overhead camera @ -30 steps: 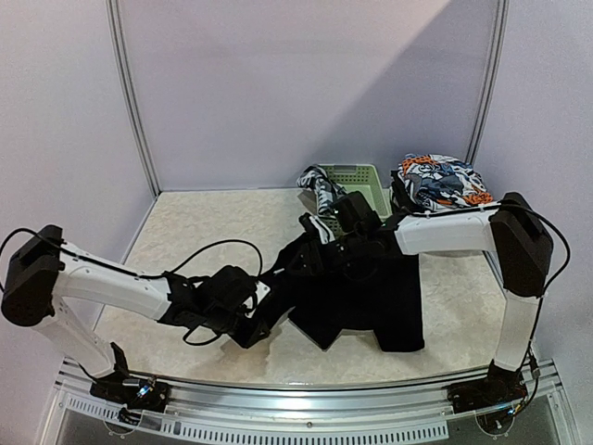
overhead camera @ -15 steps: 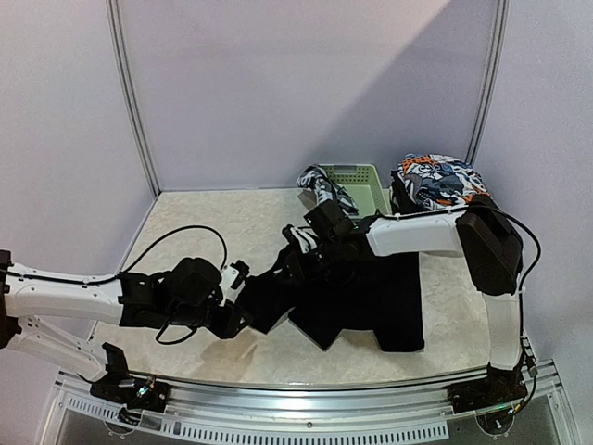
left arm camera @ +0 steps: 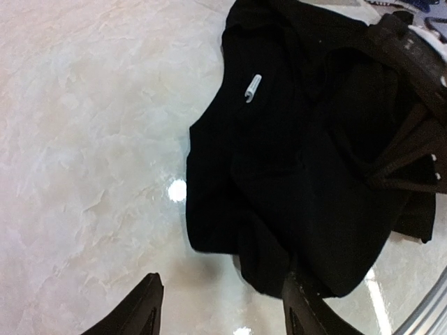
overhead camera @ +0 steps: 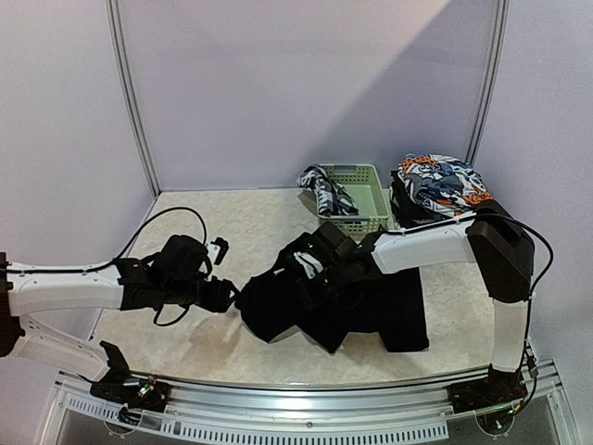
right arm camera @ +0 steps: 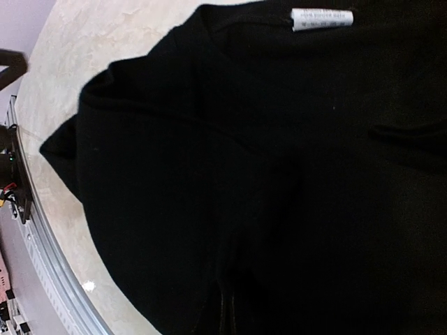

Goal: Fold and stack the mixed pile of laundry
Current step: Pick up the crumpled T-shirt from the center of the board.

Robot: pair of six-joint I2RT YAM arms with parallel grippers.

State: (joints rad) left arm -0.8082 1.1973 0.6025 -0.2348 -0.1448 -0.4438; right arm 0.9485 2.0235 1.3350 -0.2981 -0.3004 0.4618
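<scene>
**Left arm withdrawn, right arm closed on the dark garment**

Compared with one second earlier, the left gripper [overhead camera: 230,295] has swung away from the front of the table [overhead camera: 213,222] to its left half. We now find it just beside the left edge of the black cloth [overhead camera: 371,306]. Its two fingers [left arm camera: 148,307] stand spread in the left wrist view with nothing gripped between them, and the near hem of the cloth lies close to the tip of one. The right gripper [overhead camera: 304,271] has moved down and slightly toward the front, onto the cloth. We read its jaws as pressed together on a fold of the black cloth. In the right wrist view the fabric fills the frame and its creases run in toward the bottom centre, though the fingertips themselves are lost against the dark material. A small white label [left arm camera: 253,87] lies on the upper left part of the cloth. The cloth lies crumpled at the middle of the table, in front of the pale green basket [overhead camera: 357,190]. A black-and-white patterned garment [overhead camera: 322,190] hangs over the basket's left rim, and the orange-blue-white printed pieces [overhead camera: 440,181] are heaped just right of the basket, at the far right corner
</scene>
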